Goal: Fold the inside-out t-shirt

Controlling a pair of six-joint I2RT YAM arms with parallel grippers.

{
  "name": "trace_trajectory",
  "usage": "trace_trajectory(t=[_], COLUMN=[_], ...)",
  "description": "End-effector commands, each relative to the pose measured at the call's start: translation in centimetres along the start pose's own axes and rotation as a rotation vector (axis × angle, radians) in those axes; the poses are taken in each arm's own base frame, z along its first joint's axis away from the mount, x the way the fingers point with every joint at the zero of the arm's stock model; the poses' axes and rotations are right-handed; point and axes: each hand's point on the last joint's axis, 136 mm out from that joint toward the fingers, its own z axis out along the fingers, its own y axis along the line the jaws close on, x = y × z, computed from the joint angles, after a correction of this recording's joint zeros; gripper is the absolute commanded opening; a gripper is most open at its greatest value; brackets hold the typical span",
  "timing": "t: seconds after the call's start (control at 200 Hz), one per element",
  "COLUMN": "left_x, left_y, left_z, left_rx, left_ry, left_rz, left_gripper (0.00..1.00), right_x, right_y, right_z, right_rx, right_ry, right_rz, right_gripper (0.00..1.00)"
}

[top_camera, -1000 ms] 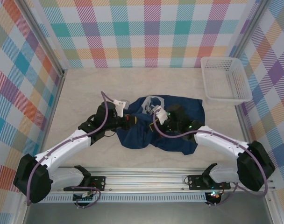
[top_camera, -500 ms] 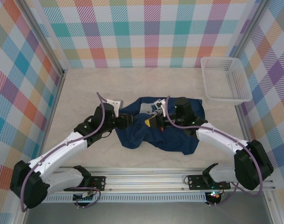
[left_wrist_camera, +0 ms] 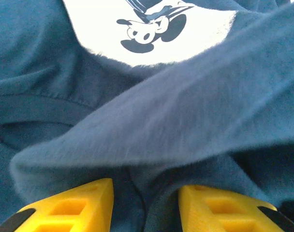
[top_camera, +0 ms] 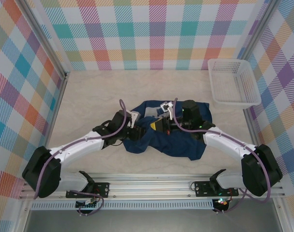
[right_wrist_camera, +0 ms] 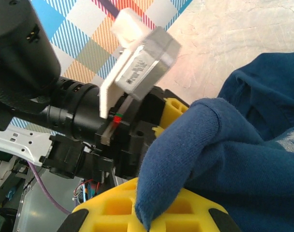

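Observation:
The dark navy t-shirt lies bunched at the table's middle, a white printed patch showing near its far left. My right gripper is shut on a fold of the shirt and holds it a little above the rest, pointing left. My left gripper faces it, pushed into the shirt's left edge. In the left wrist view its yellow fingers stand apart with navy cloth lying between and over them, and a white patch with a cartoon print lies beyond.
A white plastic basket stands at the back right against the checked wall. Bare table lies left and behind the shirt. The metal rail with both arm bases runs along the near edge. The two grippers are almost touching.
The right gripper lifted a fold of the shirt and turned, then held. The left gripper moved down into the shirt's left edge, close to the right gripper.

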Motion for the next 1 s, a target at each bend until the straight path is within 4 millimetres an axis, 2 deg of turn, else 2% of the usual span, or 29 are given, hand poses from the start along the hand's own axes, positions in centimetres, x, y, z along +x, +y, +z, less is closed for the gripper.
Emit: trace_trajectory(t=[0.0, 0.08, 0.145, 0.215, 0.29, 0.37, 0.48, 0.585, 0.68, 0.765, 0.865, 0.995], left_x=[-2.8, -3.4, -4.3, -5.2, -6.6, -7.4, -7.7, -7.5, -7.0, -6.8, -6.7, -6.5], left_y=[-2.3, -2.5, -2.8, -3.7, -4.6, -4.6, -3.8, -3.3, -4.0, -4.8, -5.6, -5.5], left_z=[0.5, 0.3, -0.9, -3.3, -7.0, -10.4, -13.2, -14.0, -13.7, -13.2, -12.9, -12.7], left_rx=[0.085, 0.091, 0.109, 0.191, 0.299, 0.369, 0.394, 0.391, 0.421, 0.466, 0.506, 0.498], left_ry=[-0.067, -0.092, -0.141, -0.22, -0.345, -0.478, -0.583, -0.61, -0.568, -0.527, -0.491, -0.479], left_rz=[0.044, 0.04, 0.037, 0.033, 0.019, -0.009, -0.023, -0.016, 0.015, 0.038, 0.059, 0.071], left_gripper=[0.27, 0.09, 0.0, 0.0, 0.0, 0.0, 0.0, 0.0, 0.0, 0.0, 0.0, 0.0], right_x=[0.0, 0.1, 0.2, -0.1, -0.7, -1.3, -1.6, -1.3, -0.9, -0.6, -0.2, -0.8], right_y=[0.1, -0.5, -1.6, -3.2, -4.5, -4.3, -3.9, -4.4, -4.4, -3.9, -4.0, -3.6], right_z=[-0.3, -0.6, -1.3, -2.8, -4.5, -5.3, -5.4, -5.1, -4.7, -4.1, -4.0, -4.4], right_rx=[-0.013, 0.03, 0.106, 0.217, 0.307, 0.322, 0.309, 0.318, 0.307, 0.323, 0.445, 0.531], right_ry=[-0.013, -0.011, -0.012, -0.032, -0.065, -0.093, -0.095, -0.082, -0.063, -0.033, 0.013, 0.013], right_rz=[-0.024, -0.022, -0.005, 0.026, 0.053, 0.035, 0.029, 0.042, 0.031, -0.033, -0.153, -0.335], right_gripper=[0.0, 0.0, 0.0, 0.0, 0.0, 0.0, 0.0, 0.0, 0.02, 0.16, 0.34, 0.45])
